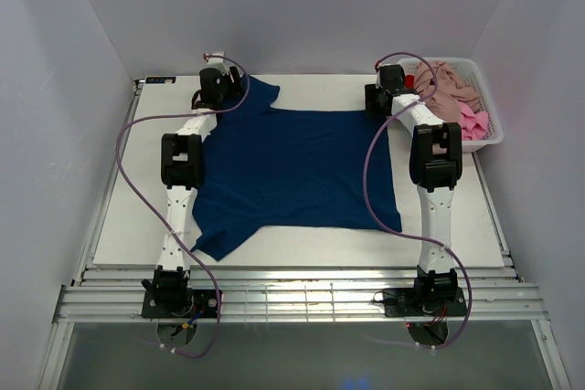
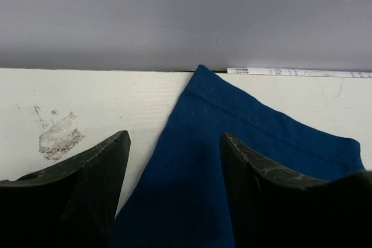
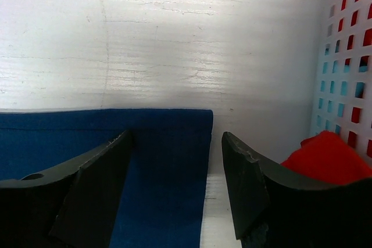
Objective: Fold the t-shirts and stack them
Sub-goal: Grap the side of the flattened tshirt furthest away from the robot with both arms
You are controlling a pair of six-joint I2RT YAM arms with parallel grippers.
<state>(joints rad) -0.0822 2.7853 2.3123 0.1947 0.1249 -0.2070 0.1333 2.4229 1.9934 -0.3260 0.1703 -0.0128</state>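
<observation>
White table (image 1: pixel 457 226) bears the navy t-shirt (image 1: pixel 292 171), spread flat. Left gripper (image 2: pixel 174 136), jaws apart, sits over its far left corner; right gripper (image 3: pixel 174 136), jaws apart, over its far right corner.

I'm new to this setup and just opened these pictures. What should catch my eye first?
A navy t-shirt lies spread flat across the middle of the table, the largest thing in view. Both hands are open at its far edge, the left hand over the far left corner and the right hand over the far right corner. A white basket heaped with pink and beige shirts sits at the table's far right.
</observation>
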